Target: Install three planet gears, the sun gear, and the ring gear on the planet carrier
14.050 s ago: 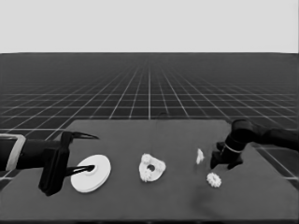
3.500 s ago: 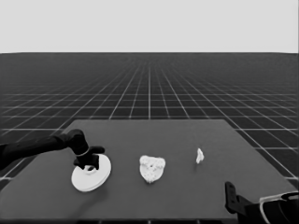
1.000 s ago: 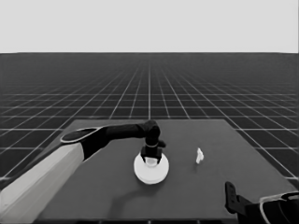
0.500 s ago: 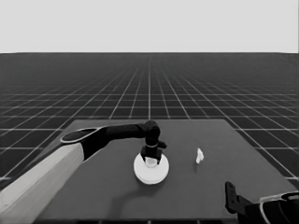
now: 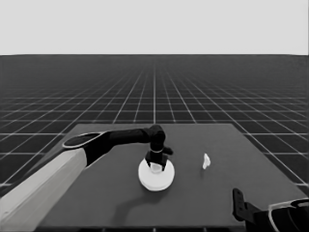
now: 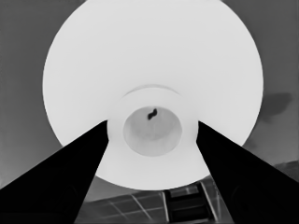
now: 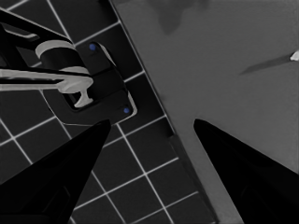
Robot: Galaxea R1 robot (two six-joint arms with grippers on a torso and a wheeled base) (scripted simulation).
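The ring gear, the larger round part (image 5: 155, 180), sits at the table's middle. My left gripper (image 5: 157, 166) stands straight over it. In the left wrist view its fingers (image 6: 84, 158) press on both sides of the raised hub of the larger round part (image 6: 154, 56), so the left gripper (image 6: 152, 128) is shut on it. The planet gears and the planet carrier, the smaller round part, are hidden beneath it. My right gripper (image 5: 237, 202) waits at the lower right corner. In its wrist view the right gripper (image 7: 152, 121) is open with nothing between the fingers.
A thin white piece (image 5: 206, 161) lies right of the larger round part, and its tip shows in the right wrist view (image 7: 295, 56). The left arm's pale grey part (image 5: 43, 193) fills the lower left. Dark machinery (image 7: 84, 88) sits past the table's edge (image 7: 154, 107).
The left gripper carried the larger round part from the table's left end to the middle, over the smaller part and gears. Over the last second it has barely moved. The right arm stays parked.
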